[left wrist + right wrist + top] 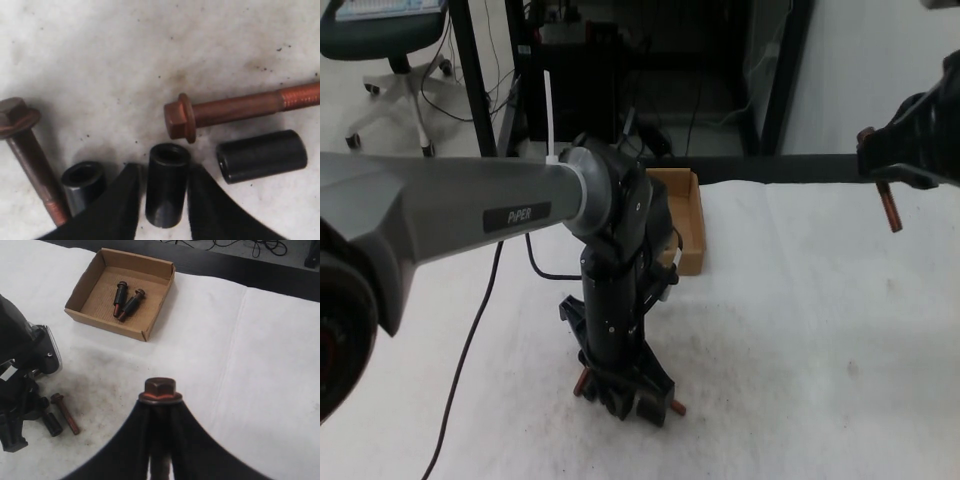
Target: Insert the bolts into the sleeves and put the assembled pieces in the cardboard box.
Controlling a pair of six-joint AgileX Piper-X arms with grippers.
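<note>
My left gripper (166, 172) is down on the white bench cover, open around a black sleeve (167, 192) that lies between its fingers. Around it lie two more black sleeves (262, 155) (84, 182) and two copper bolts (240, 107) (30, 150). In the high view this gripper (625, 390) stands at the front centre. My right gripper (160, 407) hangs high at the back right, shut on a copper bolt (160, 389), which points down (890, 208). The cardboard box (107, 322) holds two assembled pieces (120, 292) (132, 302).
The box (688, 225) stands behind the left arm (615, 260) near the bench's far edge. A black cable (470, 350) trails over the left part of the cover. The right half of the white cover (820, 340) is bare.
</note>
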